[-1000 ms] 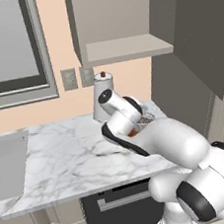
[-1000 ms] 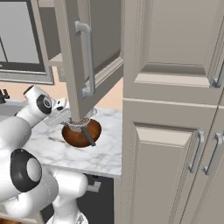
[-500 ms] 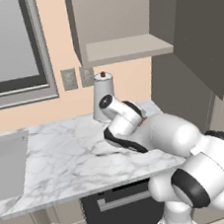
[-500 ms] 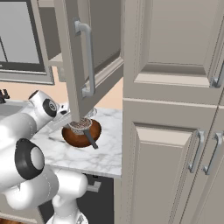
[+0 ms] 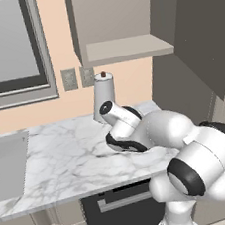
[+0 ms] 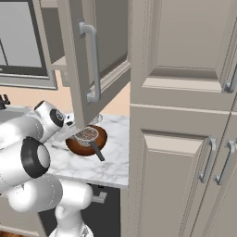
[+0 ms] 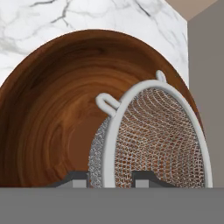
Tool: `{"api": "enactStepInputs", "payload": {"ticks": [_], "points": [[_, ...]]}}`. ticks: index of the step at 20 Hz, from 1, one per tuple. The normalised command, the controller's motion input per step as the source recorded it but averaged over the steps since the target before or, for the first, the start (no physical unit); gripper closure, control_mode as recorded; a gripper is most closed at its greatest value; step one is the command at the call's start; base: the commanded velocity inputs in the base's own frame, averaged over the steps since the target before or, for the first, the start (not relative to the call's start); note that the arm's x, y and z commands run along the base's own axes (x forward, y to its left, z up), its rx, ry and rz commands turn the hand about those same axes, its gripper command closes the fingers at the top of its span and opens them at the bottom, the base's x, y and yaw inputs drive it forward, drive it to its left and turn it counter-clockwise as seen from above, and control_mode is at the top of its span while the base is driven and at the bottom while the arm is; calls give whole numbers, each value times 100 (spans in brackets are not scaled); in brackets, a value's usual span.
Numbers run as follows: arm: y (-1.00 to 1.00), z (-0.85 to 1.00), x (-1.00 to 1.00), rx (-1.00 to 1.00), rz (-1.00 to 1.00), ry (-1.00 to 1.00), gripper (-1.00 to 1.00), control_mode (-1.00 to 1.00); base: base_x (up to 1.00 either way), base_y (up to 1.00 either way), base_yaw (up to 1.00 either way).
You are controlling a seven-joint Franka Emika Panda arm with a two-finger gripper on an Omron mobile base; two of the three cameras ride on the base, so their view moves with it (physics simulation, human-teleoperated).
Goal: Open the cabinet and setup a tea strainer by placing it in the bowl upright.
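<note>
Tea strainer (image 7: 153, 144) sits inside the wooden bowl (image 7: 57, 122), rim clamped by the pincer (image 7: 111, 178) — release while tilted risks it toppling sideways.

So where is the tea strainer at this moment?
In the right base view, the tea strainer sits inside the wooden bowl on the marble counter, just below the open cabinet door.

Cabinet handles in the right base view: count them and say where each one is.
4. One long bar handle on the open cabinet door above the bowl; two handles side by side on the lower right-hand doors; one at the right edge of the upper door. More may be cut off at the right edge.
</note>
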Motion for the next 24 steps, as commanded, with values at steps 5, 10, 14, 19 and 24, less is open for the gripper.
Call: {"api": "enactStepInputs", "payload": {"ticks": [5,10,14,19,24], "points": [[0,-11,7,0,0,0,100,-100,0,0,0],[0,-5,5,0,0,0,100,-100,0,0,0],[0,-4,7,0,0,0,100,-100,0,0,0],[0,0,3,0,0,-2,100,-100,0,0,0],[0,0,3,0,0,-6,100,-100,0,0,0]]}}
